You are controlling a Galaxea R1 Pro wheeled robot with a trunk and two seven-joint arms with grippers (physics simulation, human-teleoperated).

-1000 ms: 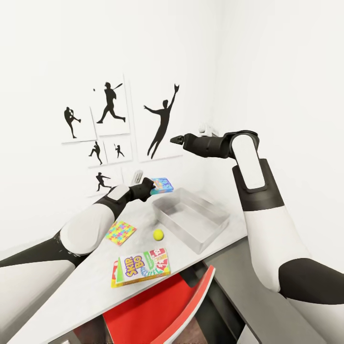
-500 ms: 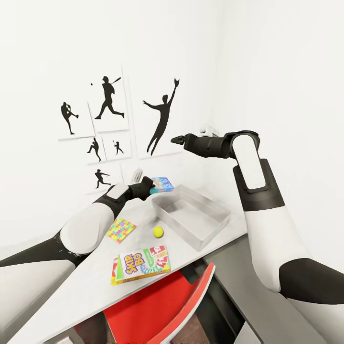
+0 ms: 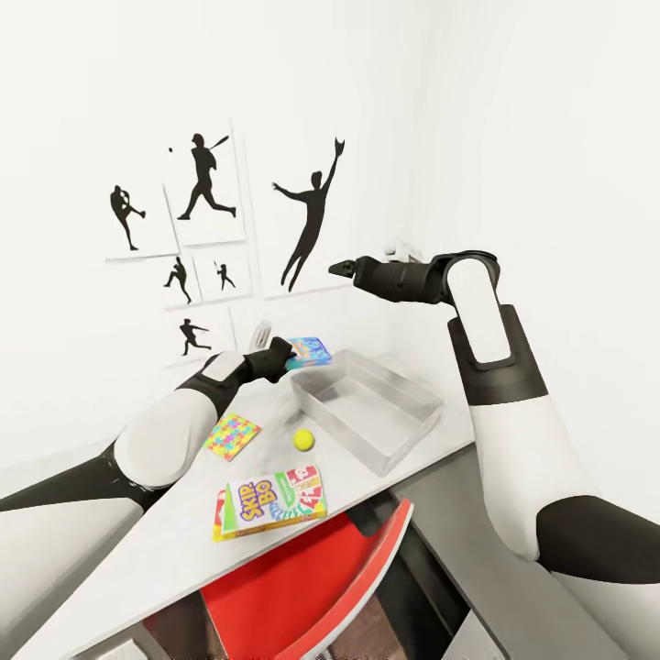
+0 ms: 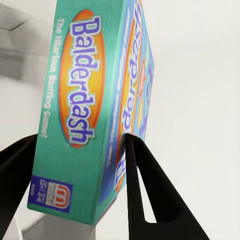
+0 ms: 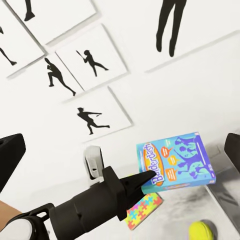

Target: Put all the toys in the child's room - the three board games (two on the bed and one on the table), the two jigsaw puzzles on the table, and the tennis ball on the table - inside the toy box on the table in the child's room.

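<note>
On the bench (image 3: 165, 550), nearest first, lie the Skip-Bo box (image 3: 270, 502), a puzzle (image 3: 232, 435) and the tennis ball (image 3: 303, 440). Beyond, the left tool (image 3: 286, 349) still clamps the blue Balderdash box (image 3: 308, 351) just short of the empty toy box (image 3: 367, 408), barely advanced in a second. The right tool (image 3: 337, 269) hangs spread, empty.

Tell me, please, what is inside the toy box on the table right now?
The toy box looks empty: its bare grey floor shows in the head view. The near wall hides a strip of that floor, so something flat there cannot be ruled out.
</note>
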